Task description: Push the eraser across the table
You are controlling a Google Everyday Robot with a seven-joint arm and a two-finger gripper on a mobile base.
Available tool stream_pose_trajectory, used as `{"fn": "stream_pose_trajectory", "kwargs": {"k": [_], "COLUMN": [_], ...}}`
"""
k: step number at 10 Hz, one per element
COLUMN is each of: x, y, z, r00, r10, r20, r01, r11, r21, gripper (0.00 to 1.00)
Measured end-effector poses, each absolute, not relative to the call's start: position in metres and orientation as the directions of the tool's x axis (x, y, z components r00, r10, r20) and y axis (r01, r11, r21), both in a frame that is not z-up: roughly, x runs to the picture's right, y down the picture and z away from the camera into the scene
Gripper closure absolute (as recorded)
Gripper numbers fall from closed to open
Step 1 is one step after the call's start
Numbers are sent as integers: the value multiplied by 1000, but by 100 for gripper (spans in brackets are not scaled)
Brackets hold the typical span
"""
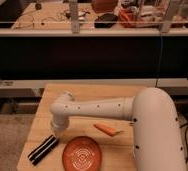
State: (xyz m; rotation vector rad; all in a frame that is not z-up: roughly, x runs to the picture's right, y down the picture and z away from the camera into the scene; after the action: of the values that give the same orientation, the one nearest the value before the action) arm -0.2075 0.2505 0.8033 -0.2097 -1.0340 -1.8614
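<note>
The eraser (pixel 42 149) is a long black block lying at an angle near the front left corner of the wooden table (pixel 87 95). My white arm reaches from the right across the table to the left. My gripper (pixel 55 132) points down just above and to the right of the eraser's far end, close to it.
An orange ribbed plate (pixel 82 153) lies at the front edge just right of the eraser. A carrot (pixel 107 129) lies right of the gripper. The table's left edge is close to the eraser. A cluttered bench with a rail stands behind.
</note>
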Motion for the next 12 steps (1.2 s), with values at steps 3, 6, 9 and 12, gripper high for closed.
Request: {"fn": "stream_pose_trajectory", "kwargs": {"k": [3,6,9,12], "x": [-239,-264,-282,-295], "y": [262,282,294,304], "z": [785,767,752,735], "r00": [-602,-683,-728,-757], "r10": [-617,-548,-521,-499], "r20": [507,482,446,422], "r01": [753,695,639,594], "r11": [-227,-286,-278,-254], "r21": [618,660,717,763], "gripper": [100,100,100,100]}}
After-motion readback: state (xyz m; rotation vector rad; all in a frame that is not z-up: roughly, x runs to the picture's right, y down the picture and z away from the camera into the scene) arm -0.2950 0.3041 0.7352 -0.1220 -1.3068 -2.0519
